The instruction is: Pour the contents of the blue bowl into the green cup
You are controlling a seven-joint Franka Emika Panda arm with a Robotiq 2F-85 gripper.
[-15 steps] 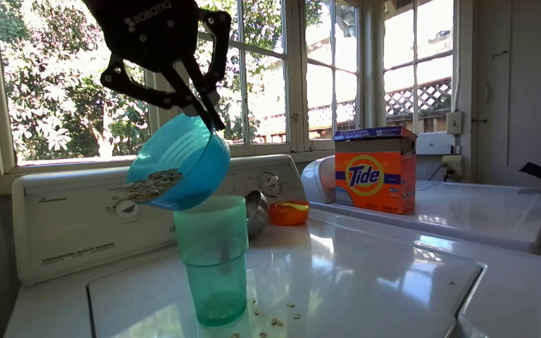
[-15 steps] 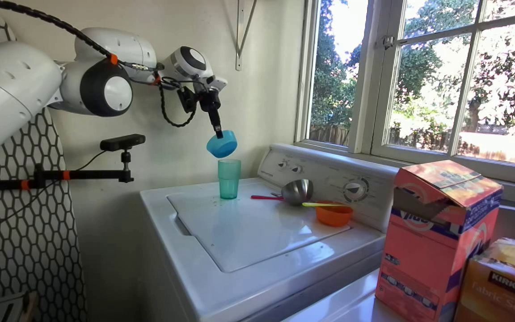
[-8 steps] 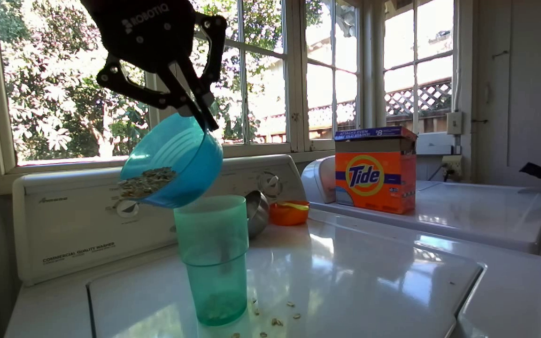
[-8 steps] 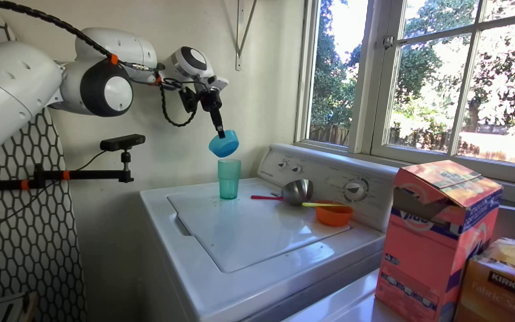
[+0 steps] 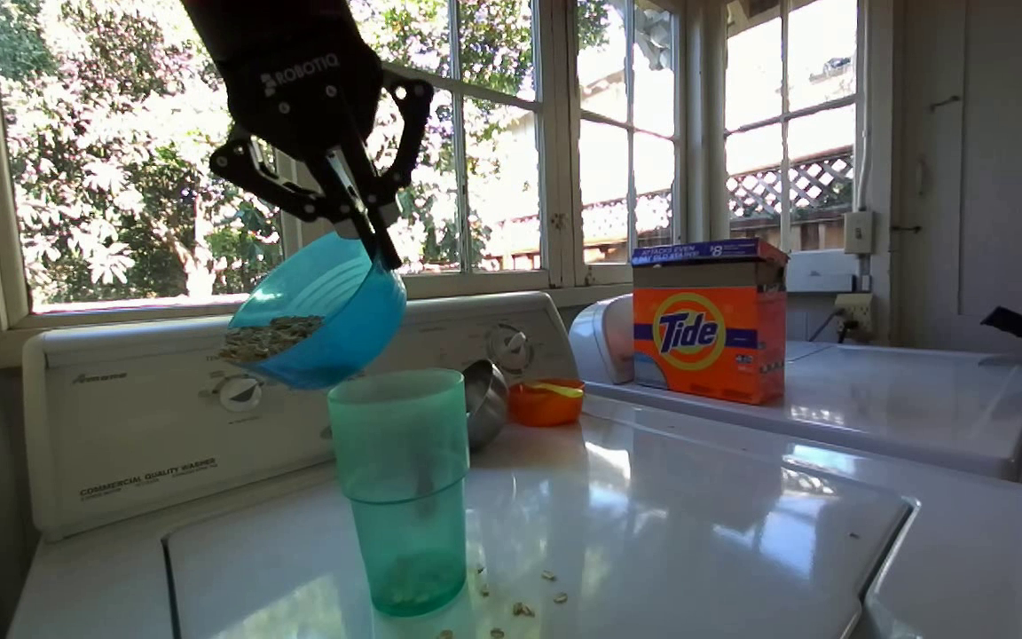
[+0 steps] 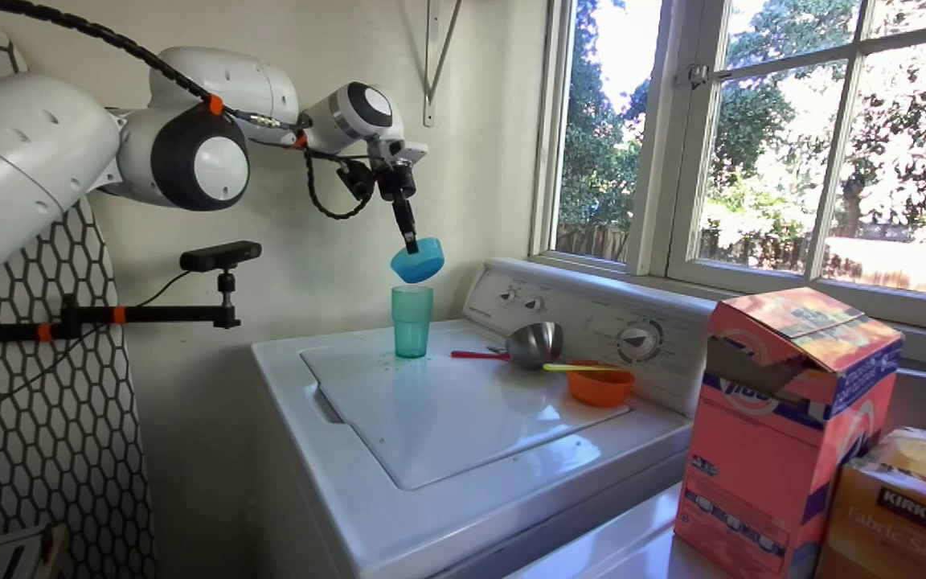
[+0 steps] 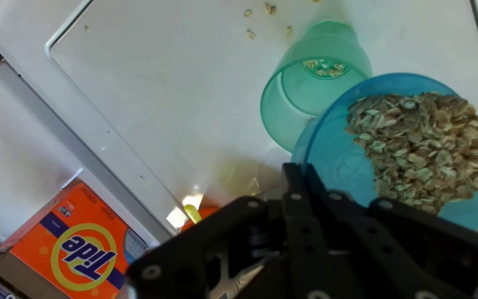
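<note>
My gripper (image 5: 391, 259) is shut on the rim of the blue bowl (image 5: 356, 328), as the wrist view shows at the fingertips (image 7: 303, 169). The bowl (image 6: 423, 261) is tilted and held in the air just above the green cup. The contents (image 7: 425, 149), tan-brown flakes, lie heaped on the bowl's side away from the fingers, at its low lip in an exterior view (image 5: 271, 339). The green cup (image 5: 400, 479) stands upright on the washer, also in an exterior view (image 6: 412, 326). A few flakes lie in its bottom. In the wrist view the bowl covers part of the cup's mouth (image 7: 278, 110).
Several loose flakes (image 5: 524, 609) lie on the white washer top (image 5: 671, 532) beside the cup. Behind stand a steel bowl (image 6: 535, 346) with a red handle by it, and an orange bowl (image 6: 600, 386) with a yellow utensil. A Tide box (image 5: 706, 342) stands farther off. The control panel (image 5: 147, 399) rises behind the cup.
The gripper and bowl have moved sideways, toward the control panel, and the bowl's tilt has shifted slightly. The flakes remain heaped in the bowl. The cup has not moved.
</note>
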